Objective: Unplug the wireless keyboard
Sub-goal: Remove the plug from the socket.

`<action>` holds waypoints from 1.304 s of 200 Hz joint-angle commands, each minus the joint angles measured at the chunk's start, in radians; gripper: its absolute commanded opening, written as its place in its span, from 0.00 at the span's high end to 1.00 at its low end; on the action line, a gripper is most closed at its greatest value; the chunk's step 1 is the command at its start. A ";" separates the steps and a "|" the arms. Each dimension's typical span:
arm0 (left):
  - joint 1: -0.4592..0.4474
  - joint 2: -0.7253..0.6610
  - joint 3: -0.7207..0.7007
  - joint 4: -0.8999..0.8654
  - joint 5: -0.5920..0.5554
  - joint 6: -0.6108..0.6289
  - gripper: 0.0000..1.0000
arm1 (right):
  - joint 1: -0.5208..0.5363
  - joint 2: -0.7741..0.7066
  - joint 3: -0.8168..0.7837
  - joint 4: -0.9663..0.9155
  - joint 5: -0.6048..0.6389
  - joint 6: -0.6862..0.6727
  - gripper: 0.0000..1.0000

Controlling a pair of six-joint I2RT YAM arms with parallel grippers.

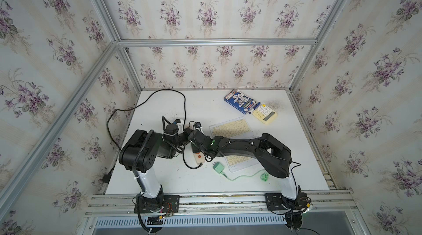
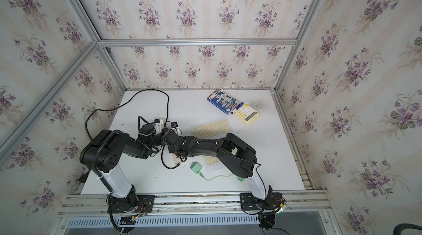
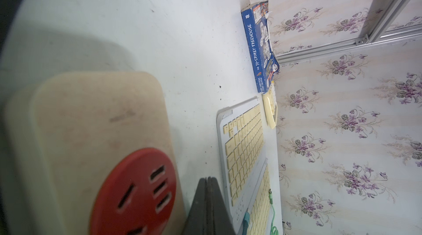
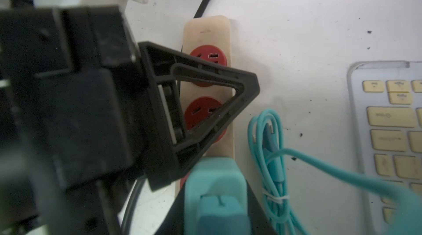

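Nearest, a loose green plug block is seen just beside the near end of the power strip, not on it. Another is over the strip's sockets, not seen to be pulled out yet. In the right wrist view it sits between the two black fingers of the right pincer, which looks clamped on it. Whether it is still plugged in cannot be told.

In that view the green cable is bunched between the strip and the wireless keyboard. The keyboard lies flat in the middle of the bench, partly hidden under the right arm. Whether the cable is plugged into it cannot be told.

The left pincer is shut tight with nothing in it and is held over the strip.

For the step to be done well, the strip should be kept still by the left pincer. The plug block should be moved straight away from the sockets, and the cable should not be tugged hard.

No box or bowl is seen. Only the strip's red sockets could hold something, and the ones in view are empty. Farthest back, a calculator and a book are laid close together.
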 commanded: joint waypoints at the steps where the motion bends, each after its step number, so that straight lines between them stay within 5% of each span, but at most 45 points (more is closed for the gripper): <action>1: -0.008 0.043 -0.029 -0.262 0.006 0.008 1.00 | 0.028 0.019 0.085 -0.021 0.027 -0.014 1.00; 29: -0.008 0.048 -0.052 -0.225 -0.002 0.004 1.00 | 0.064 0.090 0.241 -0.193 0.201 -0.093 1.00; 97: -0.008 0.048 -0.054 -0.218 -0.004 0.006 1.00 | -0.014 0.000 -0.035 0.214 -0.142 0.037 1.00; 153: -0.008 0.047 -0.056 -0.217 -0.018 0.004 1.00 | 0.050 0.040 0.154 -0.069 0.104 -0.041 1.00; 197: -0.008 0.047 -0.056 -0.217 -0.018 0.006 1.00 | -0.030 -0.063 -0.111 0.264 -0.129 0.103 1.00; 232: -0.007 0.045 -0.058 -0.216 -0.021 0.009 1.00 | 0.027 -0.004 0.031 0.078 -0.002 0.035 1.00; 261: -0.007 0.045 -0.059 -0.218 -0.020 0.008 1.00 | 0.028 -0.017 -0.006 0.160 0.004 0.008 1.00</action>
